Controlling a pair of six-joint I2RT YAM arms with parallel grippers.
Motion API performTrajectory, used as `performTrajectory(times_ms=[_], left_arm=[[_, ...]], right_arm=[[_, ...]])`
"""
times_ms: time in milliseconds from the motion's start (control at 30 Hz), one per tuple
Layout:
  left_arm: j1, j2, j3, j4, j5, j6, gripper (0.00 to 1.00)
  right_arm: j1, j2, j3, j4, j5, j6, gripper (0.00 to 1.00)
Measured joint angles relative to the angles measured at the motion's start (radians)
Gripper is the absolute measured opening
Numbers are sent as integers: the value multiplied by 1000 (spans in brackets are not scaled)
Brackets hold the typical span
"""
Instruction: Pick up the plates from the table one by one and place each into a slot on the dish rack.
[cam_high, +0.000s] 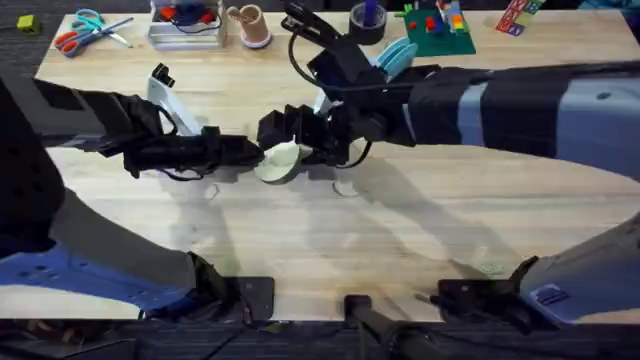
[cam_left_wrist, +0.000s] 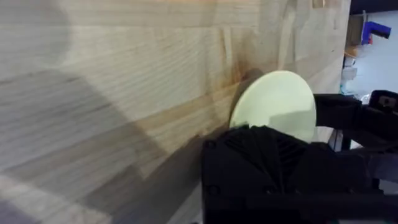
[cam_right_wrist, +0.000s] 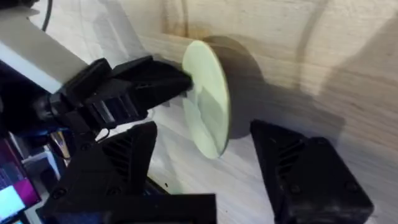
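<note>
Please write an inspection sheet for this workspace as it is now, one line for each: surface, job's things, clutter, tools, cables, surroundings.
Surface: light wooden table, jointed planks, arm shadows across it.
Job's things: one cream-yellow plate held on edge above the table; a light blue plate at the far side. Whether it stands in a rack cannot be told.
Clutter: scissors, a clear tray, a pinkish cup, a green block board, all along the far edge.
Tools: left tool shut on the plate's rim; right tool open, its fingers either side of the plate.
Cables: a black cable loops above the right arm.
Surroundings: nothing seen that matters.
</note>
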Motion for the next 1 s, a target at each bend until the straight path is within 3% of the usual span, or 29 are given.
performTrajectory(times_ms=[400, 633, 767, 1000], left_arm=[[0, 0, 0, 0, 0, 0, 40], [0, 0, 0, 0, 0, 0, 41], [2, 0, 0, 0, 0, 0, 41], [8, 0, 1, -1, 10, -3, 41]], right_arm=[[12, 47, 1, 36, 0, 5, 745], [14, 58, 1, 43, 0, 9, 407], [12, 58, 1, 41, -9, 14, 62], [12, 49, 11, 48, -19, 15, 33]])
